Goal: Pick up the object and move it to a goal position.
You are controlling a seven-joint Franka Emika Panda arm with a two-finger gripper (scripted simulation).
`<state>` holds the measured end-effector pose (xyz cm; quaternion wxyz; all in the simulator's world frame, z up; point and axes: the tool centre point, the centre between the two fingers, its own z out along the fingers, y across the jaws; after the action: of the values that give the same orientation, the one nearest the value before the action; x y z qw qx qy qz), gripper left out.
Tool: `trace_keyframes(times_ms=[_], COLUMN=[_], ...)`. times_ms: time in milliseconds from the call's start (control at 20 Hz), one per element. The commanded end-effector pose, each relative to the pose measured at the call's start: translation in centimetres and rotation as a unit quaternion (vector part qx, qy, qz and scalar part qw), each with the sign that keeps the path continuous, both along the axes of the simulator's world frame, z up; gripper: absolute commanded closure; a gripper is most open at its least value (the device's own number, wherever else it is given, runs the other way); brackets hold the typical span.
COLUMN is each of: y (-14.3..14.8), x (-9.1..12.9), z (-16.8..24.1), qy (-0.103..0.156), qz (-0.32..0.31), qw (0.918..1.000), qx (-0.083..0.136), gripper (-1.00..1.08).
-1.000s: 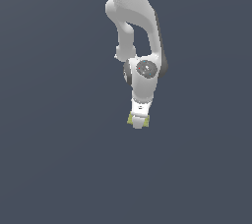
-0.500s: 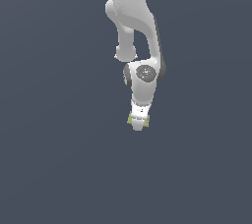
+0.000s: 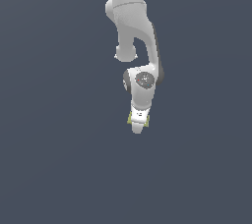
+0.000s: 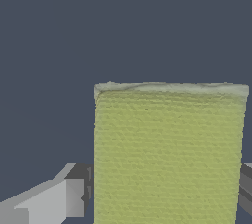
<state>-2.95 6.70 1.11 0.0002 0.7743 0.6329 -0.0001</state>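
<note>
Gripping textured yellow-green block, white end effector

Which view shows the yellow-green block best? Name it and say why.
The wrist view. There the yellow-green block fills much of the picture, its textured face and pale upper edge plain, with a gripper finger beside it. The exterior view shows only thin slivers of it peeking out at the gripper, mostly hidden by the white hand.
</note>
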Motion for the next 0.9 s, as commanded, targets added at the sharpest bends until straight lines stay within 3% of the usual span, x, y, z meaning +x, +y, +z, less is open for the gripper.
trace_keyframes(times_ms=[0, 550, 850], y=[0.0, -0.1, -2.2], x=[0.0, 0.0, -0.4], z=[-0.1, 0.1, 1.1], qy=[0.000, -0.001, -0.001], qz=[0.000, 0.000, 0.000], qw=[1.0000, 1.0000, 1.0000], qx=[0.000, 0.000, 0.000], gripper=[1.08, 1.08, 1.08])
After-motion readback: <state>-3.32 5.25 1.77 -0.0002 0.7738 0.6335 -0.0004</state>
